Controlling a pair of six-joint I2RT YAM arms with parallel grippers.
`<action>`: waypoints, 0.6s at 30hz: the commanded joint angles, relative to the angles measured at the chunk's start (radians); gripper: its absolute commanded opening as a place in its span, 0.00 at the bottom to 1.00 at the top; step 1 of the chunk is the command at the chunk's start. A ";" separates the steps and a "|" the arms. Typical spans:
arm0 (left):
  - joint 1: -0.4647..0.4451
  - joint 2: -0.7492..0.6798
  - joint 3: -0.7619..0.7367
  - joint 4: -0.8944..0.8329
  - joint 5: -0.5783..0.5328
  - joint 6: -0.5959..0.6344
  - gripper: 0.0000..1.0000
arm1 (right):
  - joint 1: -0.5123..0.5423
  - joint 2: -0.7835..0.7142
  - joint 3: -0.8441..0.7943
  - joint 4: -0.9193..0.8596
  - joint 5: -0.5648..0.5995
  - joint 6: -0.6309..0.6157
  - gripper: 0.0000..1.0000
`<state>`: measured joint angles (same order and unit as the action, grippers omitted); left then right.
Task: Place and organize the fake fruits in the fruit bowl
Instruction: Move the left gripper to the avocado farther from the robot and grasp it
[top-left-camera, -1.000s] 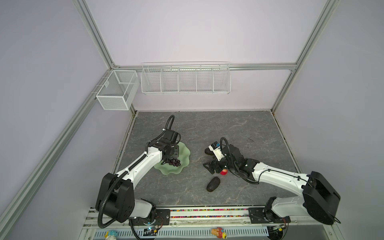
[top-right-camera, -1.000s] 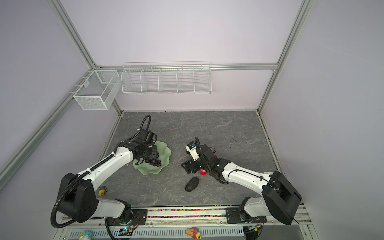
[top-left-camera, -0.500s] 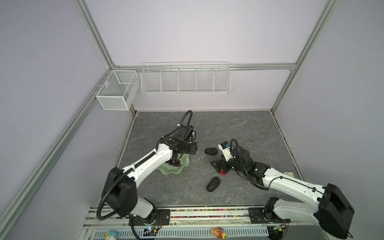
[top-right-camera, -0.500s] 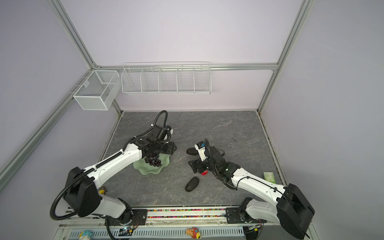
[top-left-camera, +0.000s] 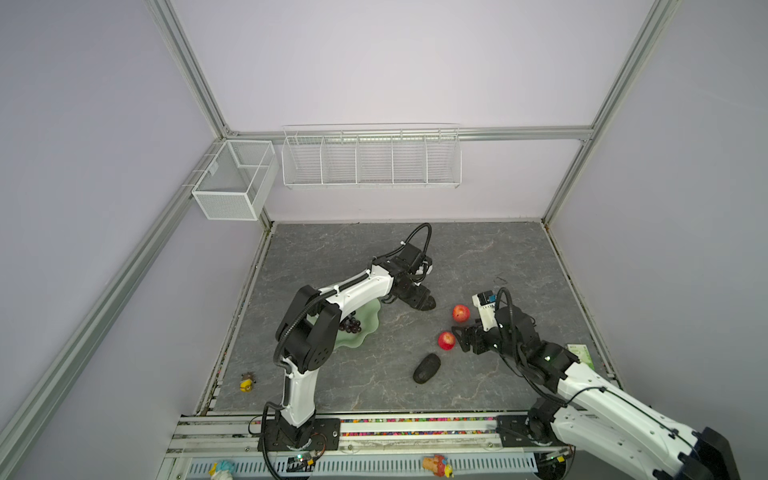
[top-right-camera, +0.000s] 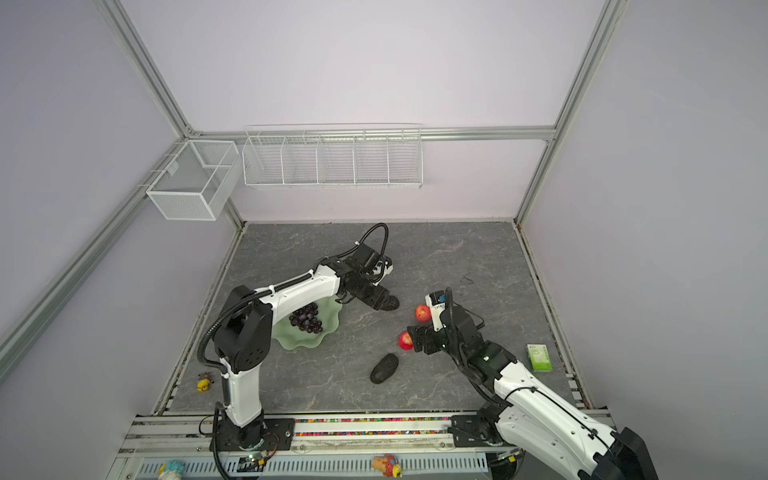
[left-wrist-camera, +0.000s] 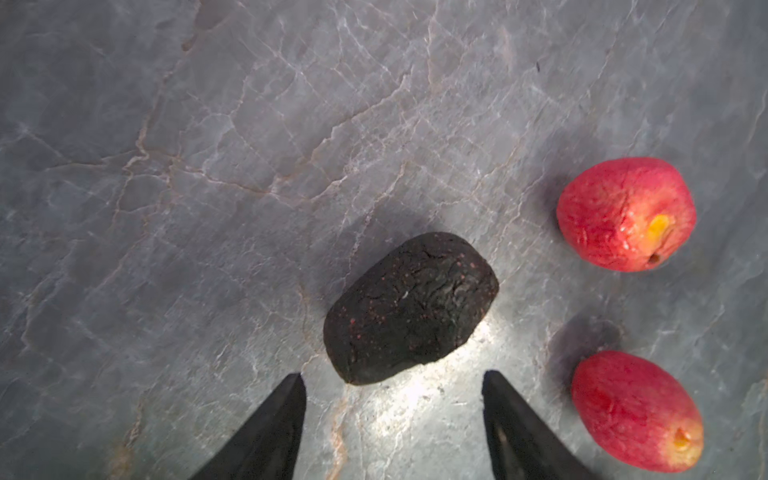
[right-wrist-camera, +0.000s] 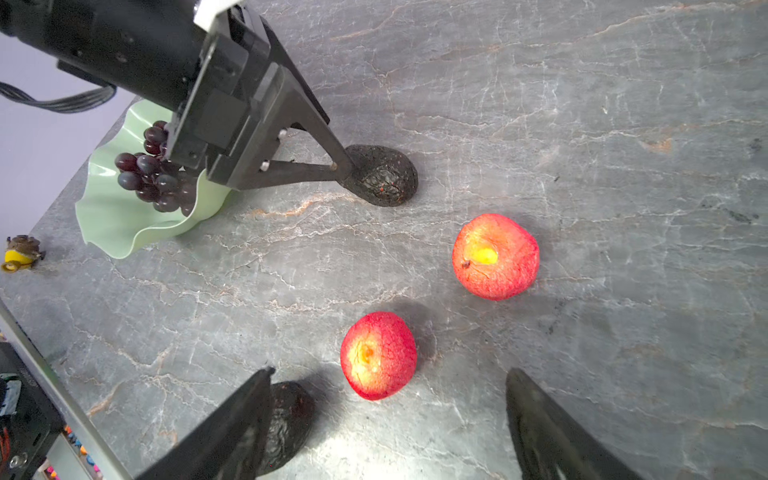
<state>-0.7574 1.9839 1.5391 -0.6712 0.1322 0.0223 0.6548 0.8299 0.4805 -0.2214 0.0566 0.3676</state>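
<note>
Grey marbled bench (top-left-camera: 374, 257), lilac walls, metal frame. Nearest the front rail: yellow toy figure (top-left-camera: 247, 382) by the left edge, not a fruit. Also near: near avocado (top-left-camera: 427, 368), loose on the bench, long axis diagonal, nothing touching it.

Next back: right hand (right-wrist-camera: 388, 374), jaws wide apart, holding nothing. Near apple (right-wrist-camera: 378, 355) sits on the bench just ahead of the tips, roughly centred on the gap, not enclosed. Near avocado shows partly behind one finger in the right wrist view.

Same depth, left side: fruit bowl (top-right-camera: 299, 338), pale green, wavy rim, grapes (top-right-camera: 306, 320) inside. No other fruit in it. Left arm crosses above part of the bowl.

Further back: far apple (top-left-camera: 461, 313), free on the bench, apart from the near apple.

Further again: far avocado (left-wrist-camera: 409, 307) on the bench, between bowl and apples, outside the rim. Left hand (left-wrist-camera: 392, 380) has its jaws spread and is empty. The avocado lies just ahead of the tips, not between them. Its long axis runs slantwise to the gap. In the right wrist view one tip meets the avocado's end; touching or just in front, can't tell.

Judgement: the left arm is nearer this avocado. It needs a short advance, perhaps a wrist turn, to close across the narrow width. The right arm is nearer the near apple.

Back wall: white wire baskets (top-left-camera: 371, 158).
</note>
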 joint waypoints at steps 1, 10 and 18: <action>-0.008 0.042 0.072 -0.055 0.026 0.123 0.71 | -0.008 -0.002 -0.010 -0.020 0.011 0.011 0.89; -0.013 0.133 0.137 -0.091 0.050 0.225 0.93 | -0.008 0.013 -0.006 -0.010 0.005 0.005 0.89; -0.022 0.149 0.124 -0.039 0.055 0.215 0.78 | -0.011 0.016 -0.002 -0.012 0.005 0.004 0.89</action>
<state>-0.7689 2.1139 1.6463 -0.7197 0.1730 0.2195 0.6495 0.8444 0.4805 -0.2287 0.0563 0.3672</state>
